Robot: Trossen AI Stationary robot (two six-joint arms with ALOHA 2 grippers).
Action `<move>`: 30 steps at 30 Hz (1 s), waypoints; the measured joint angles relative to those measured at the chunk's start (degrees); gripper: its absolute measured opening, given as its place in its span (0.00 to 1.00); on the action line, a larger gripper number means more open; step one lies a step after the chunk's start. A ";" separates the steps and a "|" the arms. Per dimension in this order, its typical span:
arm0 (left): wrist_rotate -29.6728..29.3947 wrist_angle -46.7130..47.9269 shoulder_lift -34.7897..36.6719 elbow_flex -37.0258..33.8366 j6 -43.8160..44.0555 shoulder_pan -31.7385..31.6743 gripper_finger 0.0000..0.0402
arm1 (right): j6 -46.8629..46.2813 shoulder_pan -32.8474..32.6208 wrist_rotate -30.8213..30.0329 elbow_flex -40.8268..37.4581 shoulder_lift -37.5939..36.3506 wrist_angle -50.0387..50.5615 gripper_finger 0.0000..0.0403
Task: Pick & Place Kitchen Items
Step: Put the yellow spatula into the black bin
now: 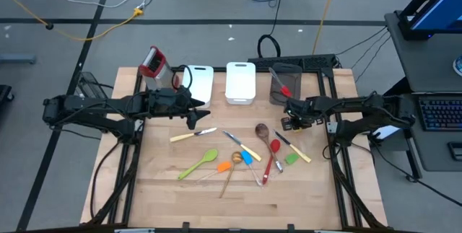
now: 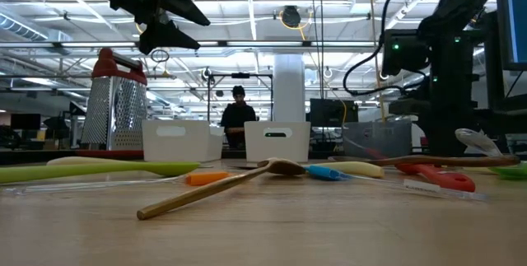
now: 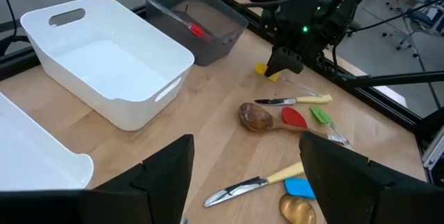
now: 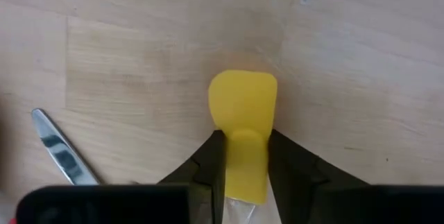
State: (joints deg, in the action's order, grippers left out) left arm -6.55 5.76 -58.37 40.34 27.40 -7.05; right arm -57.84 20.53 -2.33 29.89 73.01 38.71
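Observation:
My right gripper (image 1: 292,122) points down at the table's right side, shut on a small yellow spatula (image 4: 243,109), which also shows in the left wrist view (image 3: 262,69). The other kitchen items lie spread on the wooden table: a cream-handled knife (image 1: 193,135), a green spatula (image 1: 198,165), wooden spoons (image 1: 262,130), a red spoon (image 1: 273,155), orange and blue pieces (image 1: 242,159). My left gripper (image 3: 246,175) hangs open above the table's far left, near the white bins, holding nothing. My right gripper pinches the yellow spatula between its two fingers at the narrow neck just behind the blade (image 4: 246,165). The fingers come from above, pointing down, one on each side. The blade sticks out past the fingertips. Whether the spatula is clear of the table I cannot tell.
Along the far edge stand two white bins (image 1: 240,81) (image 1: 199,81), a grey bin (image 1: 285,83) with a red item inside, and a metal grater with a red top (image 1: 153,61). A knife (image 4: 59,151) lies close beside the right gripper. A person stands in the room behind.

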 joint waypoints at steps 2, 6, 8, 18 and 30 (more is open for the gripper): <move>0.00 0.00 -0.02 0.00 0.00 0.00 0.66 | -0.02 0.01 -0.18 0.02 -2.53 -0.11 0.18; 0.00 0.00 -0.02 0.00 0.04 0.00 0.66 | -0.21 0.02 0.69 -0.13 -7.97 -0.35 0.11; 0.00 0.00 -0.01 0.00 0.08 0.00 0.66 | -0.84 0.02 1.99 -0.19 -10.67 -0.67 0.09; 0.02 -0.02 -0.01 0.00 0.28 0.00 0.66 | -2.57 2.14 6.88 -0.14 -20.01 -5.17 0.04; 0.57 -0.02 0.00 0.00 1.29 0.04 0.66 | -3.87 4.75 16.74 -0.04 -21.51 -15.34 0.04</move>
State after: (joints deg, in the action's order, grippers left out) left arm -5.97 5.74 -58.37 40.34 28.69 -7.01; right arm -61.70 25.28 14.41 29.85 51.50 23.36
